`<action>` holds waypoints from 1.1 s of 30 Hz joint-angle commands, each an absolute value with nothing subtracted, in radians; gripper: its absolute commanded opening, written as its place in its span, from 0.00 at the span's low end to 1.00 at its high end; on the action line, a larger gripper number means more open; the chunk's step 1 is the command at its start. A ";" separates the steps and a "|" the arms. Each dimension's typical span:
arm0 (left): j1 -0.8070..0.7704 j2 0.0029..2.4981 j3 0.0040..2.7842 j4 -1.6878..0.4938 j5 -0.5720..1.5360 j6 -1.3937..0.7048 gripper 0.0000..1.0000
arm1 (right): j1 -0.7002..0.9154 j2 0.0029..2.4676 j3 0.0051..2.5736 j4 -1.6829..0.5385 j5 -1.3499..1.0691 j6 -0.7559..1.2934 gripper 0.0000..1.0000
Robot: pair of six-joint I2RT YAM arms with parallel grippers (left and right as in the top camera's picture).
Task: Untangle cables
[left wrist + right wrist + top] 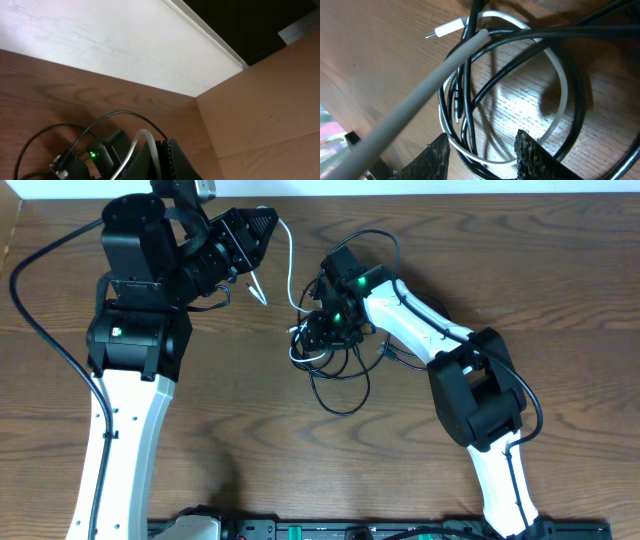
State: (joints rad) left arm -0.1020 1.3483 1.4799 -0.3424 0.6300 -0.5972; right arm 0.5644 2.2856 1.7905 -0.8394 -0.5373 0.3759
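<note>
My left gripper [262, 228] sits in the upper left of the overhead view, raised above the table [560, 260]. It is clenched on the white cable [291, 265]. From my fingertips that cable curves down the frame towards the centre, where it joins the tangle. A pale pointed bit shows just below my left gripper, but I cannot tell whether it is a plug. In my left wrist view the white cable rises along the bottom edge, right beside my dark finger [176, 160].

My right gripper [481, 139] is at the centre of the overhead view, pointing down into the tangle. Its jaws stand apart and are not closed on anything. In my right wrist view the two textured fingertips [439, 152] sit at the bottom edge, with several strands of the loops lying between them on the wood.

The black cable [335, 402] lies coiled in the middle of the overhead frame, its widest loop spreading towards the bottom. In the right wrist view its black rings overlap the white ring and cross it in several places. The white plug [439, 34] points to the upper left of that view. A grey strand [410, 107], blurred and close to the lens, runs from the lower left up over the coils. I cannot tell which cord it is.
</note>
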 commanded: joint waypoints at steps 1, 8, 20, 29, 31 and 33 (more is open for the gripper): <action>-0.101 1.346 1.505 -0.344 0.640 -0.577 0.08 | 0.544 2.289 1.814 -0.826 -0.546 0.377 0.42; -0.101 1.346 1.505 -0.344 0.640 -0.577 0.07 | 0.493 2.245 1.834 -0.846 -0.620 0.350 0.45; -0.101 1.346 1.505 -0.342 0.636 -0.577 0.07 | 0.533 2.274 1.817 -0.878 -0.568 0.390 0.41; -0.101 1.346 1.505 -0.343 0.636 -0.580 0.07 | 0.544 2.296 1.816 -0.879 -0.514 0.415 0.36; -0.101 1.346 1.505 -0.343 0.636 -0.580 0.08 | 0.540 2.296 1.817 -0.878 -0.514 0.416 0.36; -0.101 1.346 1.505 -0.342 0.636 -0.580 0.08 | 0.529 2.294 1.819 -0.884 -0.514 0.416 0.33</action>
State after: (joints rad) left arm -0.1020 1.3483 1.4799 -0.3424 0.6300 -0.5972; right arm 0.5415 2.2845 1.8126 -0.8783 -0.5262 0.4042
